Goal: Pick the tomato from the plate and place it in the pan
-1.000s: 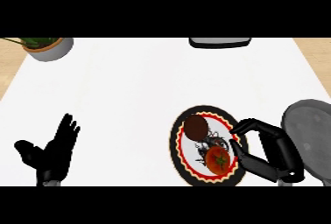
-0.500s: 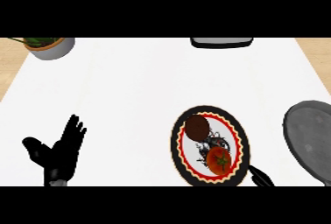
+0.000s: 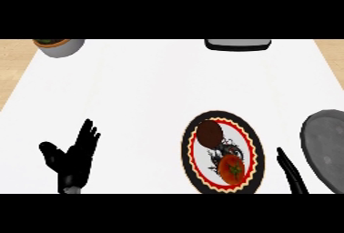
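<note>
A red tomato (image 3: 232,169) with a green stem lies on the near part of a round plate (image 3: 250,142) with a black and red patterned rim. A dark brown round item (image 3: 209,133) lies on the plate's far part. The grey pan (image 3: 326,148) sits at the right edge, right of the plate. My right hand (image 3: 291,174) shows only as straight fingers rising from the lower edge, between plate and pan, apart from the tomato. My left hand (image 3: 72,157) rests open at the lower left, fingers up.
A grey bowl (image 3: 59,45) with something in it stands at the far left corner of the white counter. A dark flat object (image 3: 238,44) lies at the far edge, right of centre. Wooden surface shows beyond the counter's left and right sides.
My right hand pulled back from the plate's right side almost out of view, and now its fingers rise again between plate and pan. The left hand shifted slightly. The tomato has not moved.
</note>
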Robot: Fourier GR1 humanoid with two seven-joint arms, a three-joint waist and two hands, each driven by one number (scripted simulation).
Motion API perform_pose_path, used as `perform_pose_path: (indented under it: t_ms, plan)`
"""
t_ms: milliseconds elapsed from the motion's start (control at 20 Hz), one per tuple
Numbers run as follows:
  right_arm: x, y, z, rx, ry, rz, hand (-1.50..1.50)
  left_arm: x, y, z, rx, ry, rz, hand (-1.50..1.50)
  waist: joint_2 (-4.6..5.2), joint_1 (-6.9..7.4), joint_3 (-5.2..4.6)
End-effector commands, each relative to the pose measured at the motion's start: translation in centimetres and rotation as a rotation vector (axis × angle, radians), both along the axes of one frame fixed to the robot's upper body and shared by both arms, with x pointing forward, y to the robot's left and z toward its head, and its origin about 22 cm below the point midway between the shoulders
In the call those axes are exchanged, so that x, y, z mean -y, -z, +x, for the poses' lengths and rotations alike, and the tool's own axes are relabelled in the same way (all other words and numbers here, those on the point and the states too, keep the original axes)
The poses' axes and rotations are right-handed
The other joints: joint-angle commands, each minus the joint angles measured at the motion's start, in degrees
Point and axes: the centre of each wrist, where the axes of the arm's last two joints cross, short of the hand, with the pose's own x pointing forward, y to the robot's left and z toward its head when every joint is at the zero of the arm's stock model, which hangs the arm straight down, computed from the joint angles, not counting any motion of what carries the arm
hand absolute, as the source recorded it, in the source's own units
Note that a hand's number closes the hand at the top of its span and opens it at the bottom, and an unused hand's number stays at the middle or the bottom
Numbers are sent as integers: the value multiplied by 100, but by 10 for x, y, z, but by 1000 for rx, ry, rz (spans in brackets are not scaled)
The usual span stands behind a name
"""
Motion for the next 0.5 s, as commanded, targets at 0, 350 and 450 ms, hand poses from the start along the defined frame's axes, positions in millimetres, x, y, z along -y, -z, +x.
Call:
perform_pose_path:
  t_ms: [0, 350, 450]
  plan:
    - [14, -16, 16, -151, 25, -206, -150, 5, -10, 12, 20, 11, 4, 0, 34, 100, -14]
    - [18, -44, 45, -418, 1, -560, -150, 9, 2, 7, 5, 17, 13, 0, 24, 138, -11]
    - [-15, -49, 58, -435, -25, -558, -150, 6, 3, 9, 9, 22, 18, 0, 11, 92, 0]
